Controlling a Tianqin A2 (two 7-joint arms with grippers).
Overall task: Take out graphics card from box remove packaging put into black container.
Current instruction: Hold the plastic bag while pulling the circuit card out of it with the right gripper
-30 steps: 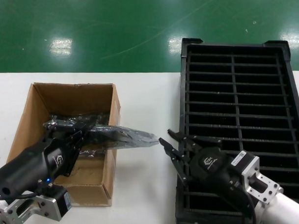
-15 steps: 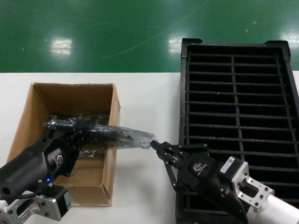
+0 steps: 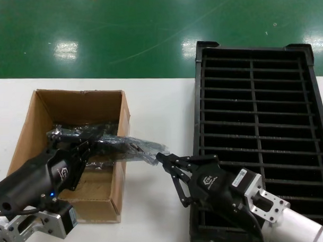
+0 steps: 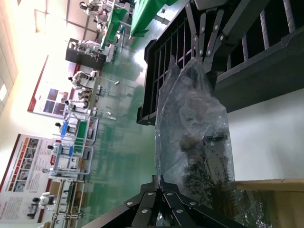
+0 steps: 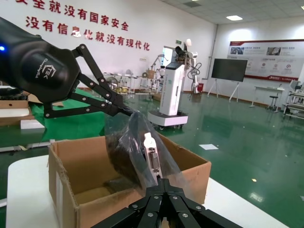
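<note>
Card (image 5: pixel 153 161) bagged, half out of box (image 3: pixel 40 130). Left tool (image 3: pixel 87 146) and right tool (image 3: pixel 162 158) both clenched on bag (image 3: pixel 136 148). Unbagging, tray (image 3: pixel 198 88) placement left.

1 cardboard box (image 3: pixel 72 156). 2+ anti-static bags (image 3: pixel 128 146), held one w/ 1 graphics card (image 5: pixel 153 161) inside. 1 black slotted tray (image 3: pixel 257 128), 2 columns of slots. 2 grippers: left gripper (image 3: pixel 88 147), right gripper (image 3: pixel 165 159). 1 white table (image 3: pixel 158 108).
</note>
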